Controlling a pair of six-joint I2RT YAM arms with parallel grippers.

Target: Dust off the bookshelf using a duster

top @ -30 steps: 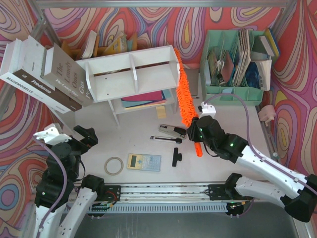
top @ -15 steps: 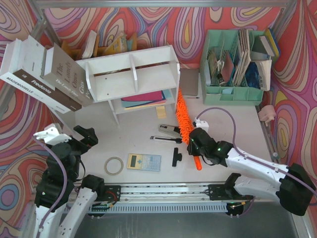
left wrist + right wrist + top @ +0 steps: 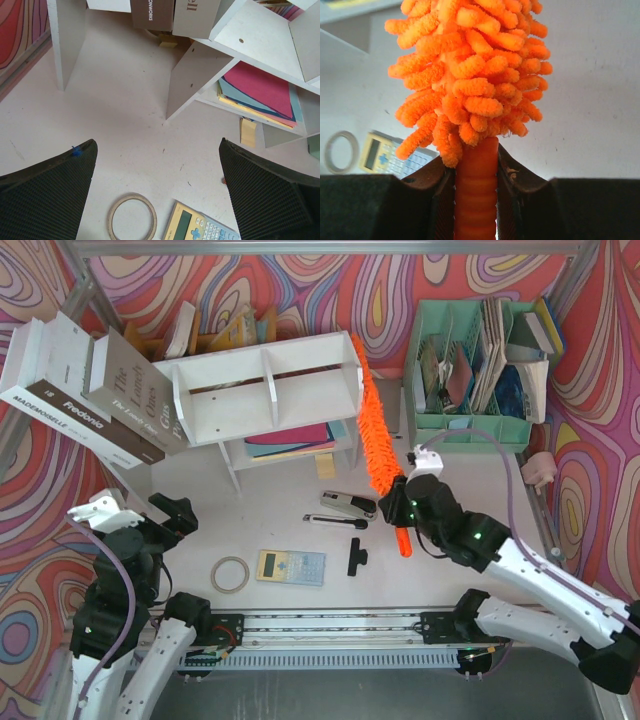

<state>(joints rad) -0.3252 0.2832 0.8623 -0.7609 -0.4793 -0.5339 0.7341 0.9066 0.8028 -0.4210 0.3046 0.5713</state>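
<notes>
The small white wooden bookshelf (image 3: 265,390) is set toward the back of the pale flat table (image 3: 270,505). Several large hardback books (image 3: 100,395) are leaned at its 9 o'clock. The long orange fluffy microfibre duster (image 3: 376,435) is found just beside its 3 o'clock end, with the mint-green plastic file organizer (image 3: 470,365) further toward 3 o'clock. At the shelf's 6 o'clock the yellow rectangular calculator (image 3: 291,567) is laid, with the beige tape ring (image 3: 230,574) at its 9 o'clock, the small black clip (image 3: 356,558) at its 3 o'clock and the black metal stapler (image 3: 348,503) at its 1 o'clock.

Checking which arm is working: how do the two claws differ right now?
The right claw is shut on the duster by its handle; the left claw is open and empty. The right claw is mid-table, with the duster along the right end of the bookshelf; the left claw is at the near left, touching nothing. Both have black fingers.
</notes>
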